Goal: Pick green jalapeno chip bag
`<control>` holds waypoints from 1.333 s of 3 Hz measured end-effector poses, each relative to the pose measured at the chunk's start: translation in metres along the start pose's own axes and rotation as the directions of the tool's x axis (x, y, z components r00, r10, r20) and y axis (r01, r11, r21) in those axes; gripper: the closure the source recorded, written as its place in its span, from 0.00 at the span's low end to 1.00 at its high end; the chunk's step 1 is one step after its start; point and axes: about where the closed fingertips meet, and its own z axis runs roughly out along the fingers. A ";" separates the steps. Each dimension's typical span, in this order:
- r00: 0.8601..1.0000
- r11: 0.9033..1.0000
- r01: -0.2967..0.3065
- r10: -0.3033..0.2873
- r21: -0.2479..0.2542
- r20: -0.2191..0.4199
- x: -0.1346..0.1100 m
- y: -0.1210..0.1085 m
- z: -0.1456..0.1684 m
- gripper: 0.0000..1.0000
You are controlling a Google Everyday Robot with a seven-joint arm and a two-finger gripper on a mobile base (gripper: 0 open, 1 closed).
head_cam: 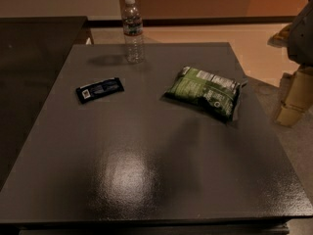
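Observation:
The green jalapeno chip bag lies flat on the dark grey table, right of centre toward the back. It is puffy, with a white label panel and silvery sealed edges. My gripper shows at the right edge of the view, beyond the table's right side and to the right of the bag. It does not touch the bag, and nothing shows in it. The arm's grey body hangs above it.
A clear plastic water bottle stands upright at the table's back edge, left of the bag. A small flat dark blue packet lies on the left part of the table. A second dark surface adjoins the left side.

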 end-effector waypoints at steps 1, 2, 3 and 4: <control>1.000 1.000 0.000 0.000 0.000 0.000 0.000 0.000 0.000 0.00; 0.998 0.999 -0.028 0.027 0.021 0.061 -0.018 -0.027 0.020 0.00; 0.991 0.998 -0.062 0.059 0.018 0.117 -0.040 -0.059 0.045 0.00; 0.987 0.996 -0.084 0.083 0.005 0.141 -0.056 -0.080 0.064 0.00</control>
